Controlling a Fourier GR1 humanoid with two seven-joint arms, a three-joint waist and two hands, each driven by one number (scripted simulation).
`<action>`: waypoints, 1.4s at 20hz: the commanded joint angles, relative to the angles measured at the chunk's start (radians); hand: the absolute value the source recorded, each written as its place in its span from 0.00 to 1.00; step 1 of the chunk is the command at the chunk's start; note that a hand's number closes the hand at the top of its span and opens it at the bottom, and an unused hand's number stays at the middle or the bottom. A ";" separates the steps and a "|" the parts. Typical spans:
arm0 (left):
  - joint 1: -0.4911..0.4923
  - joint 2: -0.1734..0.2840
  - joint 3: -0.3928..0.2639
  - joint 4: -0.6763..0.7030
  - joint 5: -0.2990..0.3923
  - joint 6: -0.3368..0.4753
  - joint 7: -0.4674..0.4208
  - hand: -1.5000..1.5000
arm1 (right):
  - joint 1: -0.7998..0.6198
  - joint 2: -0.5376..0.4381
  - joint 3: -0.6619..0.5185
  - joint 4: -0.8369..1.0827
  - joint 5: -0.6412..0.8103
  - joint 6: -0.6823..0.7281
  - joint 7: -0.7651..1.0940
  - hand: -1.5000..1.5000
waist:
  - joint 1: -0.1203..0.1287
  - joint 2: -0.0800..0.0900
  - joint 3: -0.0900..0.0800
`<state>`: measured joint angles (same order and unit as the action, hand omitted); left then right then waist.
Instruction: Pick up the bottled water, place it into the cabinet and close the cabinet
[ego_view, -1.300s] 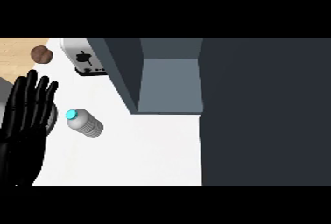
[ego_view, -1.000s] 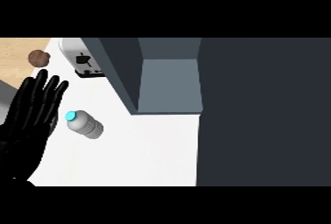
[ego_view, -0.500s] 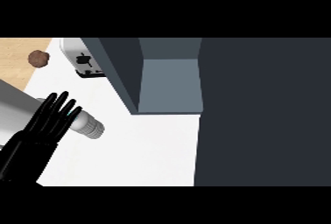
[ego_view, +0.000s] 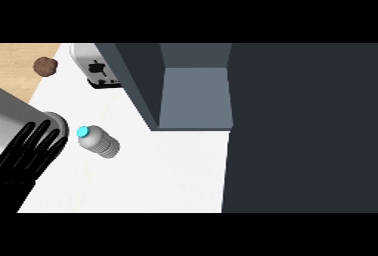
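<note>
Bottle just right of open hand

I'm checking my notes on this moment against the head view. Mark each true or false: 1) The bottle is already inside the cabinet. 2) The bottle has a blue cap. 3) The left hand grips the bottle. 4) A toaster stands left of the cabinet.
1) False: the bottled water is on the white counter, outside the cabinet.
2) True.
3) False: the left hand is open beside the bottle, fingers straight.
4) True: the toaster sits at the cabinet's left.
</note>
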<state>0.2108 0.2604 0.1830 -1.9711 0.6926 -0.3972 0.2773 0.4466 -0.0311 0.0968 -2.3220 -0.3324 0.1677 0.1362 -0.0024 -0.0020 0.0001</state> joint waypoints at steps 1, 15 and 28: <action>0.106 -0.030 0.016 -0.052 -0.017 -0.066 -0.028 0.00 | 0.051 0.029 0.057 0.015 0.060 0.020 -0.051 0.00 | 0.004 0.000 0.000; -0.064 -0.017 0.146 0.240 -0.055 -0.161 -0.103 0.00 | 0.101 0.029 0.043 0.055 0.064 0.068 -0.137 0.00 | -0.004 0.001 0.000; -0.210 0.003 0.199 0.595 -0.342 -0.256 -0.382 0.00 | 0.179 0.030 0.084 0.088 0.129 0.115 -0.246 0.00 | -0.009 0.002 -0.001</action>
<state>0.0627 0.2756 0.3914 -1.4864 0.4807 -0.6552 -0.0086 0.5950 -0.0118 0.1439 -2.2329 -0.2493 0.2909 -0.0861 -0.0080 -0.0004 -0.0003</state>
